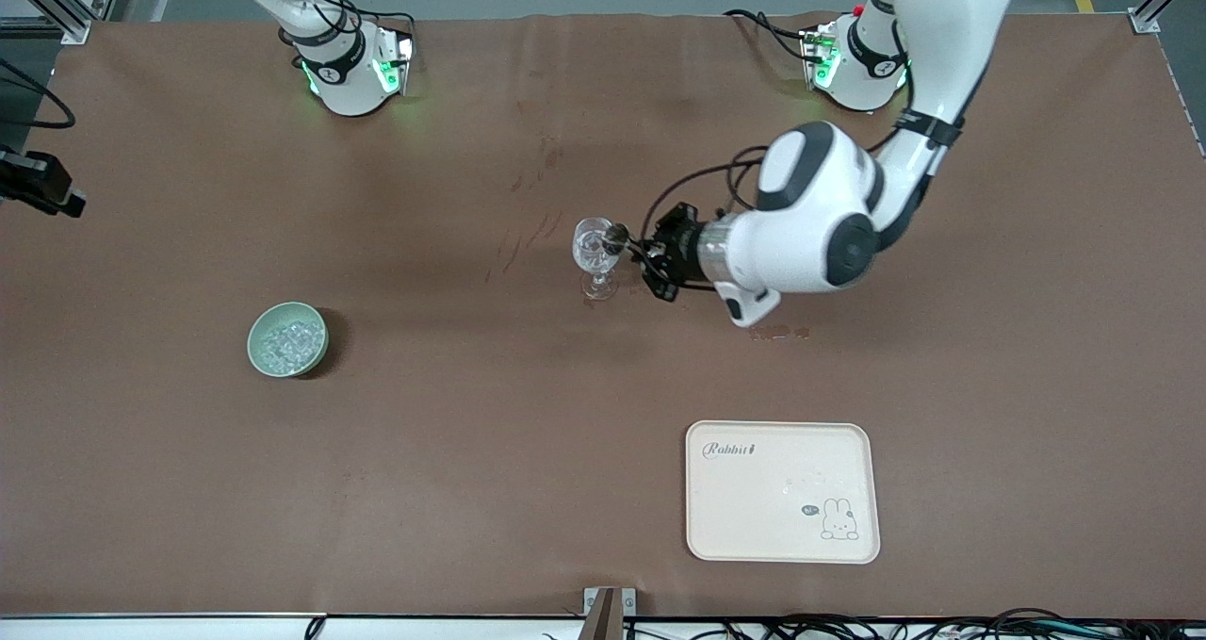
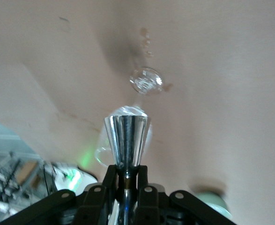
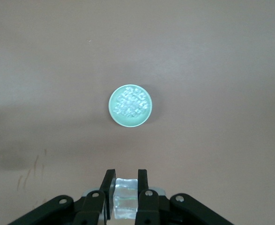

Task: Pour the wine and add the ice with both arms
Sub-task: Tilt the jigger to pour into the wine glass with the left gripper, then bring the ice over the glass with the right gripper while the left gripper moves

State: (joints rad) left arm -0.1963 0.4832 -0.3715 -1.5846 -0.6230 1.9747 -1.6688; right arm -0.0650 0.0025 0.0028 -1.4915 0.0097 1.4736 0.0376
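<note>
A clear wine glass (image 1: pixel 596 255) stands mid-table. My left gripper (image 1: pixel 633 247) lies sideways right beside its bowl, shut on a shiny metal cone-shaped piece (image 2: pixel 127 138) whose wide end reaches the glass's rim (image 1: pixel 615 235). The left wrist view shows the glass (image 2: pixel 146 79) past that piece. My right gripper (image 3: pixel 126 174) is at the left edge of the front view. It hangs high over the pale green bowl (image 3: pixel 130 105) and is shut on a clear ice cube (image 3: pixel 125 194). The bowl (image 1: pixel 287 339) holds several ice pieces (image 1: pixel 285 341) and sits toward the right arm's end.
A cream tray (image 1: pixel 782 536) with a rabbit print lies nearer the front camera, toward the left arm's end. Dark stains mark the brown table (image 1: pixel 546 155) near the glass. A small wet patch (image 1: pixel 780 332) lies under the left arm's wrist.
</note>
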